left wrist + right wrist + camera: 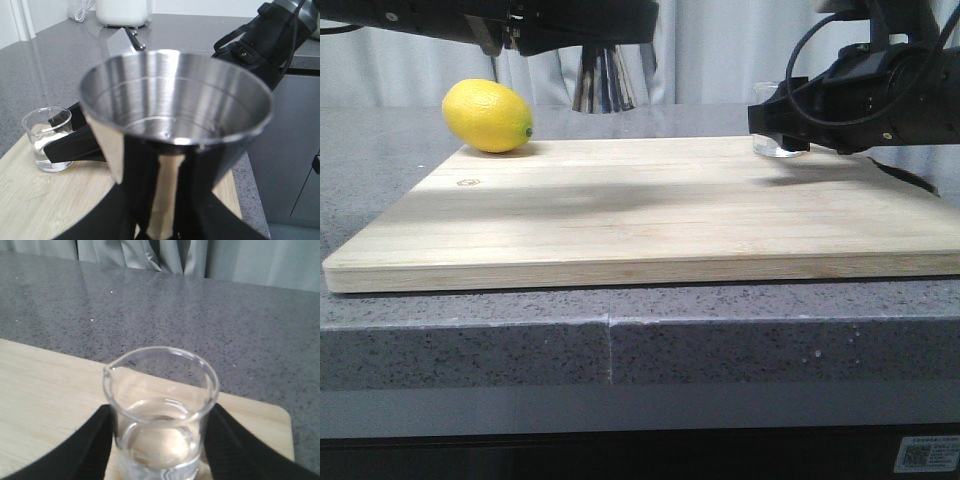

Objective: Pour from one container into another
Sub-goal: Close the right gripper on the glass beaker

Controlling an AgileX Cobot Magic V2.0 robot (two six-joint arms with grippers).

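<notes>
The clear glass beaker stands upright on the wooden board with clear liquid in its lower part. My right gripper is shut on it, one black finger against each side. In the front view the beaker is at the board's far right corner, partly hidden by the right gripper. My left gripper is shut on the shiny steel jigger, whose open cup looks empty. The jigger hangs under the left arm, above the board's back edge. The left wrist view also shows the beaker.
A yellow lemon lies at the board's far left corner. The board rests on a grey speckled counter. A white appliance stands at the back of the counter. The right arm reaches in beside the jigger.
</notes>
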